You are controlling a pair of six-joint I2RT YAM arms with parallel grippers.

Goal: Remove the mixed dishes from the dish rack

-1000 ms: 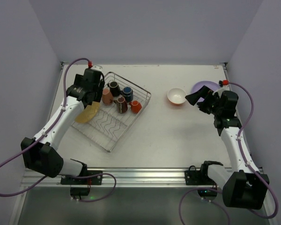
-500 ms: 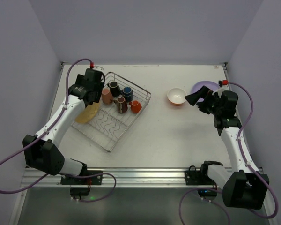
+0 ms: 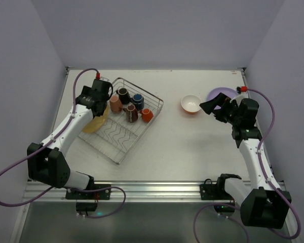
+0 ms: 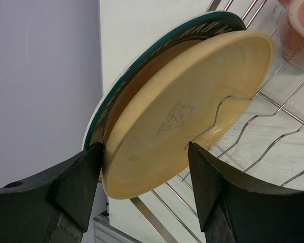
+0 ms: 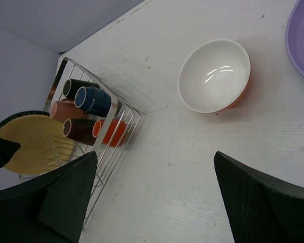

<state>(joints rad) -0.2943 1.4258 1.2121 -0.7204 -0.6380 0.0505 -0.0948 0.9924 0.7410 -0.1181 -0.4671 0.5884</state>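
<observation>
Plates stand on edge at the left end of the dish rack, which sits in the left half of the overhead view on the worktop. The left hand straddles one of them, the yellow plate; just behind it stands a white plate with a dark patterned rim. Its jaws stand apart, one on each side of the yellow plate. In the wrist view the left-hand finger sits right against the patterned rim, while the other finger is clear of the yellow plate.

Five mugs cluster in the upper part of the rack: black, blue-lined, pink, brown and orange.

At the upper right of the overhead view, the orange bowl, white inside, sits upright on the worktop. The lavender plate lies near it to the right. The right hand hangs between them with its jaws spread wide, holding nothing.
</observation>
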